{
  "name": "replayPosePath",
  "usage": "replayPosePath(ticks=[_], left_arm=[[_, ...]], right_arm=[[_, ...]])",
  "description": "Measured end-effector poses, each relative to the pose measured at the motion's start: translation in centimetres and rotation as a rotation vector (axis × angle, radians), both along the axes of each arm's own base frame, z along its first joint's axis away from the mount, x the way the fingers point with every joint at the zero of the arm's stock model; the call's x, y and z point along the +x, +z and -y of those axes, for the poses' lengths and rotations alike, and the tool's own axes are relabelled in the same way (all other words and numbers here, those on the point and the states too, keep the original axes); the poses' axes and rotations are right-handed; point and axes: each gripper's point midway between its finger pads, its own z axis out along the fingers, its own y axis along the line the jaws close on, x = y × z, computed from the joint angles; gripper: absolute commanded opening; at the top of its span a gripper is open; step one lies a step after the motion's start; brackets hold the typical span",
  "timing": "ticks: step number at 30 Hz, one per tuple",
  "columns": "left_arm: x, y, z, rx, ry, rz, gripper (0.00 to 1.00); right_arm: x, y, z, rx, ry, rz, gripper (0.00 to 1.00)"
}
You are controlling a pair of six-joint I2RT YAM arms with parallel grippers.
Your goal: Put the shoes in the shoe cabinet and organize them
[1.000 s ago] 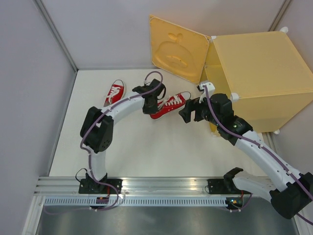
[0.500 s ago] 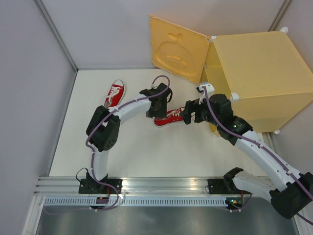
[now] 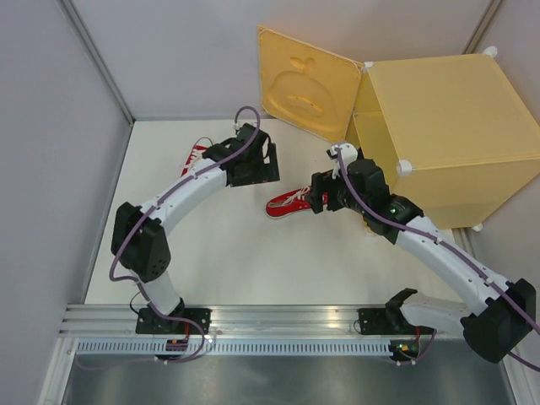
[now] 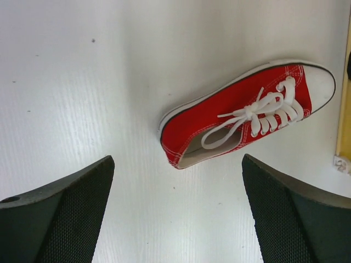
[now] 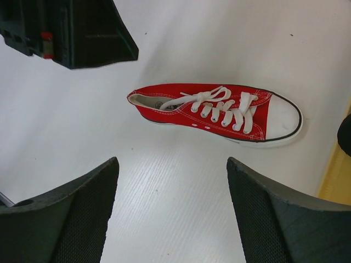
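One red sneaker [image 3: 291, 202] lies on its sole on the white table, toe toward the yellow shoe cabinet [image 3: 439, 126]. The cabinet's door [image 3: 305, 83] stands swung open. My left gripper [image 3: 257, 164] hangs open just behind the sneaker, holding nothing. In the left wrist view the sneaker [image 4: 241, 118] lies beyond the left gripper [image 4: 176, 186]. My right gripper [image 3: 325, 192] is open beside the toe. In its wrist view the sneaker [image 5: 219, 112] lies ahead of the right gripper [image 5: 172, 181]. A second red sneaker [image 3: 196, 154] shows partly from under the left arm.
Grey walls close the table at the back and left. The cabinet's lower edge [image 5: 334, 175] runs close on the right of the right wrist view. The left gripper's black body [image 5: 71, 33] fills that view's top left corner.
My left gripper has opened and let go of the red sneaker, then risen. The sneaker now rests on the table. My right gripper has stayed beside its toe.
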Motion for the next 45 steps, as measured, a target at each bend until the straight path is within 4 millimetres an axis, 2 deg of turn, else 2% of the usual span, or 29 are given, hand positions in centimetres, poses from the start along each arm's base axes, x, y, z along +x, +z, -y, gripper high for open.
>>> replayPosePath(ticks=[4,9,13,16,20,27,37,45], left_arm=[[1.0,1.8,-4.2,-0.026,0.091,0.030,0.99],[1.7,4.6,-11.5,-0.067,0.233,0.092,0.99],[1.2,6.6,-17.2,-0.068,0.342,0.151,0.99],[0.6,7.5,-19.6,-0.054,0.378,0.186,0.99],[0.0,7.5,-20.6,-0.019,0.378,0.208,0.98],[-0.8,4.8,-21.7,0.058,0.383,0.166,0.98],[-0.6,4.9,-22.0,0.078,0.388,0.177,0.98],[-0.7,4.9,-22.1,0.083,0.388,0.177,0.97]], right_arm=[[0.3,-0.5,-1.3,-0.023,0.009,-0.017,0.75],[0.7,-2.6,-3.9,-0.056,0.026,-0.077,0.66],[0.9,-4.7,-6.4,-0.088,0.060,-0.126,0.52],[1.1,-6.3,-8.1,-0.122,0.094,-0.153,0.49],[1.9,-7.7,-10.1,-0.180,0.150,-0.158,0.46],[3.2,-9.4,-11.8,-0.276,0.270,-0.147,0.51],[3.1,-13.5,-11.7,-0.410,0.394,-0.180,0.51],[3.1,-13.8,-11.4,-0.450,0.436,-0.159,0.51]])
